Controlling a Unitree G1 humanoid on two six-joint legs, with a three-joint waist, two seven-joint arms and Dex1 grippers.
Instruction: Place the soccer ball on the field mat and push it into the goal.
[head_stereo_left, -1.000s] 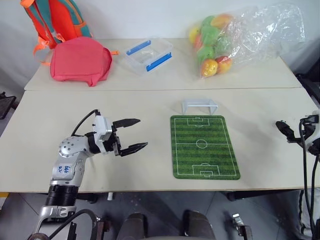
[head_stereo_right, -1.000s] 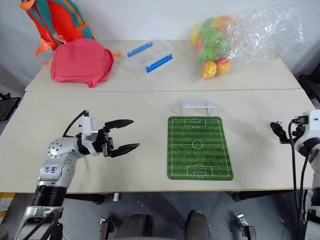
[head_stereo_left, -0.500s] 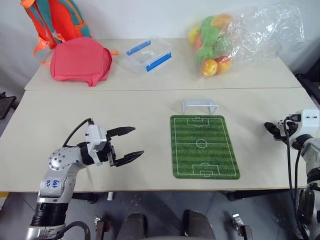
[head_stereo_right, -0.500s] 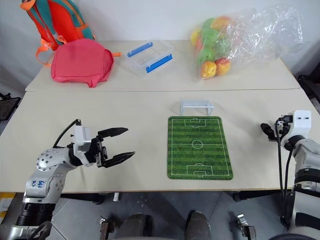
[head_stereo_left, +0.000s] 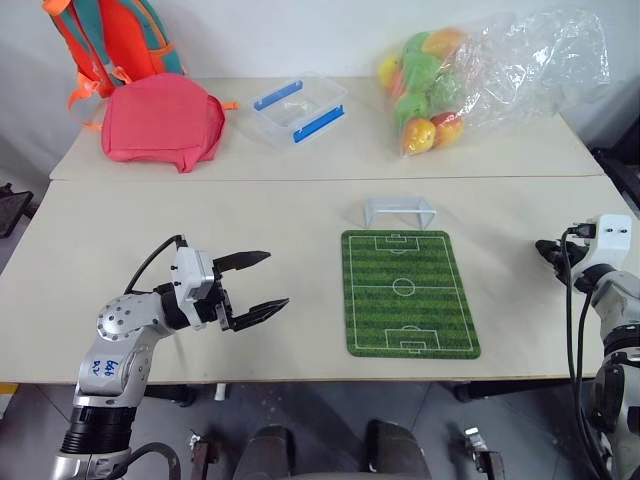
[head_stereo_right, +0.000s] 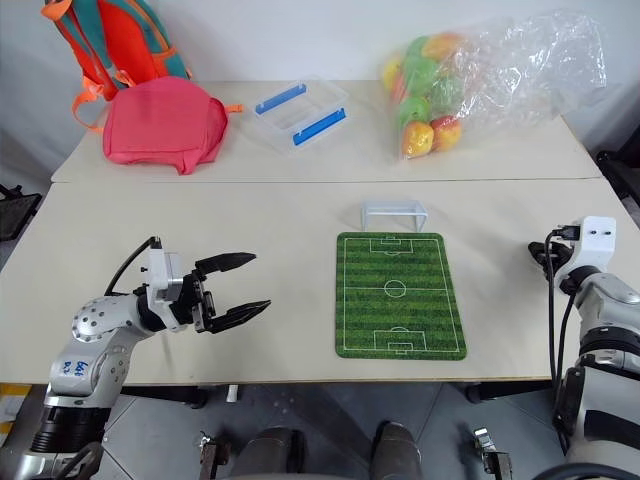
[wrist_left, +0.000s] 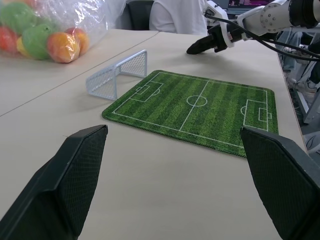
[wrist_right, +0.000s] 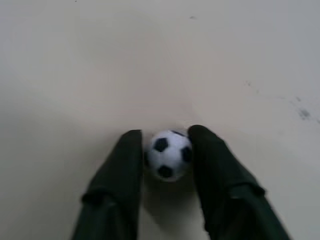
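I see the soccer ball (wrist_right: 169, 154), tiny, white with black patches, low in the right wrist frame, pinched between two black fingers (wrist_right: 122, 170) just above the pale tabletop. The field mat (head_stereo_left: 408, 292) lies flat right of centre in my head view, striped green with white pitch lines. The goal (head_stereo_left: 398, 211), a low white frame, stands just above the mat's top edge.

1 ball (wrist_right: 167, 154), 1 mat (head_stereo_left: 408, 293), 1 goal (head_stereo_left: 398, 211)

Looked like robot test lab; two plain beige tables (head_stereo_left: 300, 210) pushed against white wall; staged props: backpack (head_stereo_left: 160, 118), bagged toy fruit (head_stereo_left: 425, 85); seated person (wrist_left: 177, 15) by monitor behind.
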